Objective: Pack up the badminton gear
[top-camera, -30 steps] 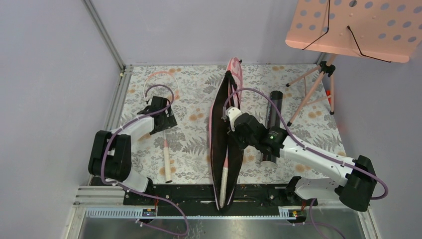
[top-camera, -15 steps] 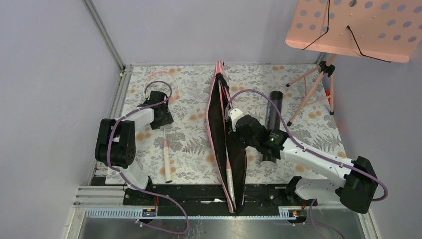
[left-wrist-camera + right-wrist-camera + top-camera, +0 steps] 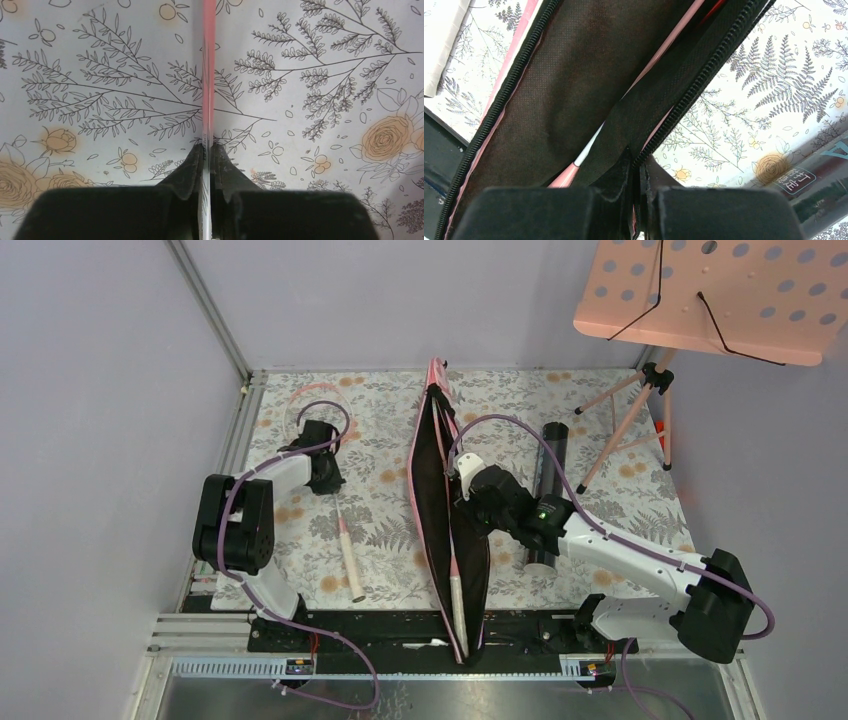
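A pink-framed racket [image 3: 349,562] lies on the floral table at the left, white handle toward me. My left gripper [image 3: 325,476] is shut on its thin shaft [image 3: 208,75], close to the handle, and the jaws pinch it from both sides [image 3: 207,150]. The pink cover [image 3: 432,490] lies open down the middle, black lining up, with a second racket [image 3: 458,585] inside it [image 3: 566,176]. Clamped on the cover's right zipper edge [image 3: 684,105] is my right gripper [image 3: 466,502], its jaws shut [image 3: 638,162]. A long black tube [image 3: 549,465] lies to the right of the cover.
A pink perforated music stand [image 3: 700,290] hangs over the back right corner, its tripod legs [image 3: 630,420] reaching the table beside the tube. Walls close in the left and back sides. A black rail [image 3: 380,630] runs along the near edge.
My left gripper has shut on the racket shaft, and the racket's handle has swung a little to the right. The cover's far tip has shifted left while the right gripper kept its hold.
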You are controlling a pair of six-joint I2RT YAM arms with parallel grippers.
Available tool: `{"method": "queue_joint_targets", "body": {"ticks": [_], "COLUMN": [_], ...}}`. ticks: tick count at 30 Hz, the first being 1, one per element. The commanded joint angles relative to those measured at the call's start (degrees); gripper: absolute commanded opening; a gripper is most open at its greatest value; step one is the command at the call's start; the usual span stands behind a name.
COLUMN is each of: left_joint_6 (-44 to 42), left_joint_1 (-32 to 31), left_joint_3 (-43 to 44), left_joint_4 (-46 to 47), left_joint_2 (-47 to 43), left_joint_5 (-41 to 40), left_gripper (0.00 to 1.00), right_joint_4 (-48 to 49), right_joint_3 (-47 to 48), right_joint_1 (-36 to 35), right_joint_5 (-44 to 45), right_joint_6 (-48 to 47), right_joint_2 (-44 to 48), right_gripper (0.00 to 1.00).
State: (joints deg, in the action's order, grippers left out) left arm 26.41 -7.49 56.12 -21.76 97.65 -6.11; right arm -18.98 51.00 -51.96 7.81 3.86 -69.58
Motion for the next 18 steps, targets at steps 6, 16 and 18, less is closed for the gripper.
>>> {"method": "queue_joint_targets", "body": {"ticks": [6,16,18], "left_joint_6": [-3.0,1.0,3.4], "left_joint_1": [-3.1,-13.2,-17.1], "left_joint_3": [-5.3,-7.9,-7.7], "left_joint_4": [6.5,-3.1,-6.7], "left_joint_2": [-12.5,-35.7,-38.2], "left_joint_5": [2.6,-7.1,-11.2], "left_gripper": [0.00,0.00,0.00], "right_joint_4": [-3.0,-12.0,-12.8], "right_joint_3": [9.0,20.6,22.5], "right_joint_1": [0.4,0.9,1.6], "right_joint_5": [8.0,10.5,9.7], "right_joint_6": [-3.3,-1.8,-0.3], "right_joint_2": [-1.6,-8.9,-10.3], "right_gripper": [0.00,0.06,0.06]}}
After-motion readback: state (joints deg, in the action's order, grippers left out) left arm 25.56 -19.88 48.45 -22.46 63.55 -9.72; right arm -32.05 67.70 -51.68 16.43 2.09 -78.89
